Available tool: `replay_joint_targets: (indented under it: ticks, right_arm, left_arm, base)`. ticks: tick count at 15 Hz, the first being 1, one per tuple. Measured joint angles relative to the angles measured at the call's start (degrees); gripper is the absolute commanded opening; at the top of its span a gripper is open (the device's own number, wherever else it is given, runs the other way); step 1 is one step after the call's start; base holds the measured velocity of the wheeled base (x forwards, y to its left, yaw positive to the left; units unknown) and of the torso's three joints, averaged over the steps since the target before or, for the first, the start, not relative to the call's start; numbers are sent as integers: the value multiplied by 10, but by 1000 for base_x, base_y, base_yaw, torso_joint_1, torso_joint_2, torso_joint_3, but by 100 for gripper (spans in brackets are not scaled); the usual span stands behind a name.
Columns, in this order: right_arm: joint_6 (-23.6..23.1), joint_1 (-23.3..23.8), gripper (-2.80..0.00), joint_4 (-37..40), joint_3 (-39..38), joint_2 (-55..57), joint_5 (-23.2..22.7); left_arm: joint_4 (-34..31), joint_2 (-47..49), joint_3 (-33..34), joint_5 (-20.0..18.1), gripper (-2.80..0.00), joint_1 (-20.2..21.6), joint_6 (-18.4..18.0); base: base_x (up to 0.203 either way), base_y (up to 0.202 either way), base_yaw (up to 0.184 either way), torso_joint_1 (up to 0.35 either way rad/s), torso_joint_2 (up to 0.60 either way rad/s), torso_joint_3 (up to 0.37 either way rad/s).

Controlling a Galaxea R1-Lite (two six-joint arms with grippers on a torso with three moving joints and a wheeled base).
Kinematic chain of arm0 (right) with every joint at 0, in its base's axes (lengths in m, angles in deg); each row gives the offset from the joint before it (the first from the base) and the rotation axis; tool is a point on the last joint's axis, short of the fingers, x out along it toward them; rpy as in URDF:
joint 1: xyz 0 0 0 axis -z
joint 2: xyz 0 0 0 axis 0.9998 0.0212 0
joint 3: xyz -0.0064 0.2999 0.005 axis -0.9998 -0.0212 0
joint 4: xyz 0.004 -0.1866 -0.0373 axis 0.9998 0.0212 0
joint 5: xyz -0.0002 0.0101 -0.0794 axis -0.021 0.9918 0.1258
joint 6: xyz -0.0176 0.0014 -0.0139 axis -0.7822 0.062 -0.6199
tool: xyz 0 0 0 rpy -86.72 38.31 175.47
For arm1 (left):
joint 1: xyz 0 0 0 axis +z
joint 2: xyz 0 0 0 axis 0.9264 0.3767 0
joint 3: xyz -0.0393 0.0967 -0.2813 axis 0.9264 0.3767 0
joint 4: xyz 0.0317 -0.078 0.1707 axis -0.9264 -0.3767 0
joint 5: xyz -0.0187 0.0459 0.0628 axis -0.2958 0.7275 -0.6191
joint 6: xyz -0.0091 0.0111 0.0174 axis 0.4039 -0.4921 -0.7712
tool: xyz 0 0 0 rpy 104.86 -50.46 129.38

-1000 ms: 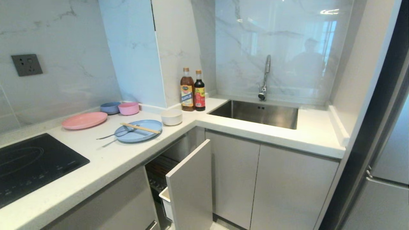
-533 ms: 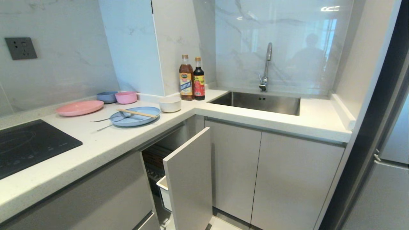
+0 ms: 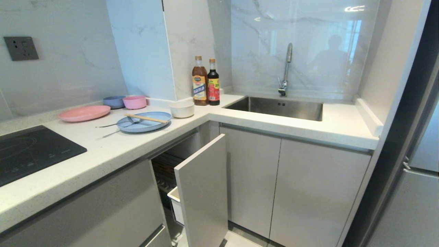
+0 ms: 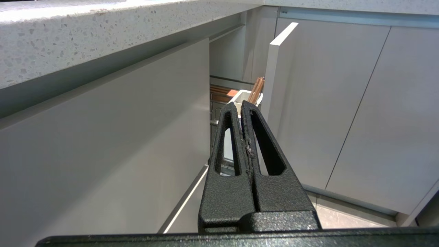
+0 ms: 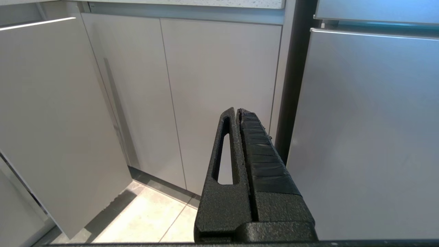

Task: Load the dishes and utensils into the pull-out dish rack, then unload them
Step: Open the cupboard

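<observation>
- Fingers of the left gripper (image 4: 241,103) are pressed together with nothing between them; the gripper sits low, below the speckled white stone countertop (image 3: 103,154), facing the cabinet fronts.
- Fingers of the right gripper (image 5: 238,110) are likewise closed and empty; this gripper faces the pale grey cabinet doors (image 5: 219,85) beside a tall grey appliance front (image 5: 360,120).
- Neither arm appears in the head view.
- Pull-out dish rack (image 3: 202,192), with its narrow pale cabinet front, stands partly drawn out from under the countertop. Its white plastic utensil cup (image 4: 240,96) sits just behind the front panel, with thin brown sticks (image 4: 256,90) upright in it.
- Wide, shallow, pale blue round plate (image 3: 144,122) lies on the countertop above the rack.
- Thin light-wood chopsticks (image 3: 145,118) lie across the plate.
- Slim grey metal fork (image 3: 115,124) rests with its head on the plate and its handle on the countertop.
- Small, deep, cream-white matte bowl (image 3: 181,109) stands just beside the plate, toward the corner.
- Pink round plate (image 3: 84,113), small blue bowl (image 3: 114,102) and small pink bowl (image 3: 134,102) sit further back near the marble wall.
- Two dark sauce bottles (image 3: 205,82) stand in the corner, between the bowl and the stainless steel sink (image 3: 277,108) with its chrome tap (image 3: 286,68).
- Black glass cooktop (image 3: 31,151) is set into the countertop at the left.
</observation>
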Motion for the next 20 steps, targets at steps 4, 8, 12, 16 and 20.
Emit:
replay_joint_targets:
  ticks: [4,8,12,16,20]
  right_arm:
    - [0,0,-280,0,0,0,0]
    - [0,0,-280,0,0,0,0]
    - [0,0,-280,0,0,0,0]
    - [0,0,-280,0,0,0,0]
    - [0,0,-280,0,0,0,0]
  left_arm:
    - [0,0,0,0,-280,0,0]
    - [0,0,0,0,-280,0,0]
    - [0,0,0,0,-280,0,-2]
    - [-16,2,-32,5,-280,0,-24]
    - [-108,57,-233,37,-280,1,-29]
  base:
    - [0,0,0,0,0,0]
    - [0,0,0,0,0,0]
    - [0,0,0,0,0,0]
    - [0,0,0,0,0,0]
    - [0,0,0,0,0,0]
